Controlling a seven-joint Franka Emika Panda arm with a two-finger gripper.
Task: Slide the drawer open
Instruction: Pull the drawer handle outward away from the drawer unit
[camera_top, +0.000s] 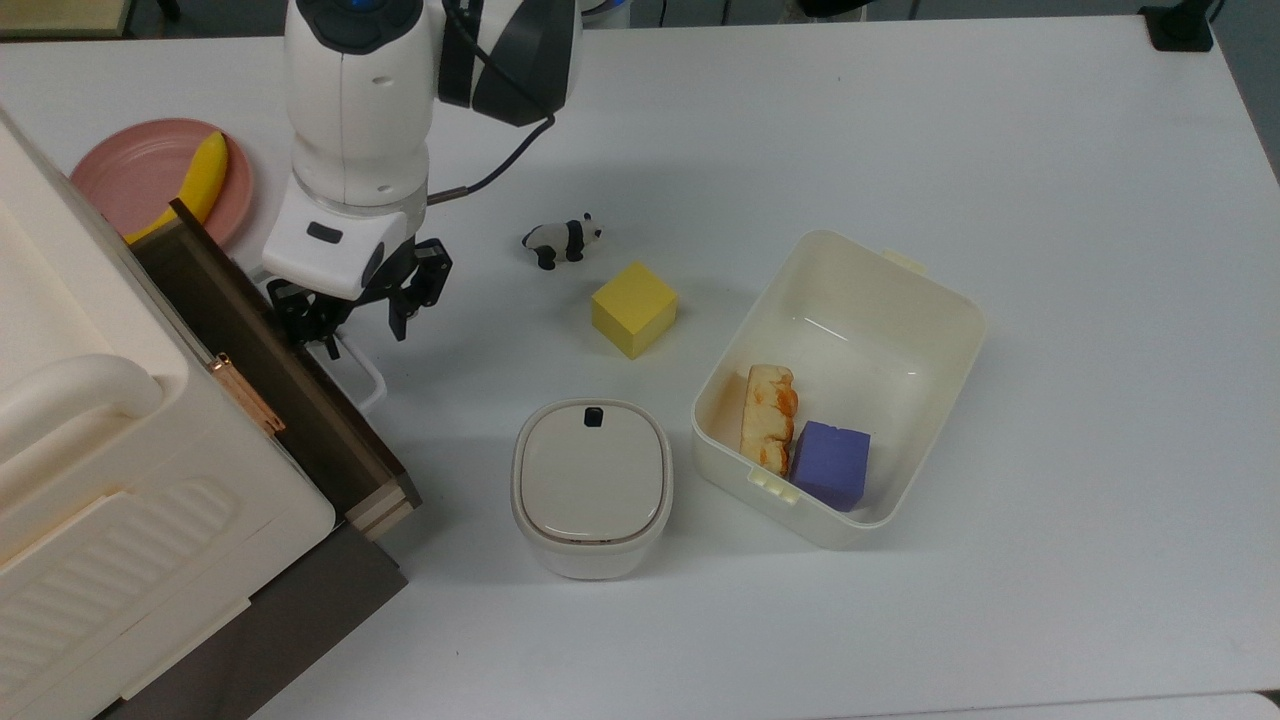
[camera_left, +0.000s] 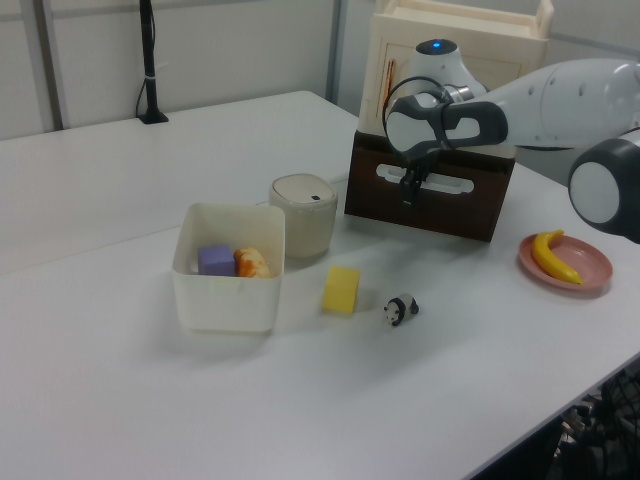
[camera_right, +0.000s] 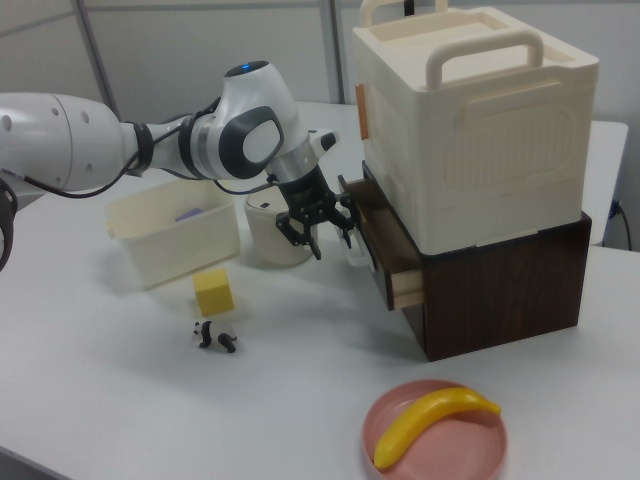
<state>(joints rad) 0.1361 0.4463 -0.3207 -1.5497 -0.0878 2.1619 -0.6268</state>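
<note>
Two cubes (camera_top: 633, 308) (camera_top: 830, 465), one banana (camera_top: 194, 185).

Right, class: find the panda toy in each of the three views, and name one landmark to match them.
Top view: panda toy above centre, upper-left of the yellow block.
Left view: panda toy lower right of centre, right of the block.
Right view: panda toy lower left, below the block.
Landmark: the yellow block.

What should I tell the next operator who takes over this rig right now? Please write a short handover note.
Gripper: at the drawer's white loop handle, one finger hooked behind it; jaws look open.
Drawer: dark front panel pulled partly out from under the cream case, pale wood side showing in the right view.
Done: handle engaged, drawer started.
Left: keep pulling toward the lidded bin side until open, then release. The bin stands close to the drawer's path.
</note>
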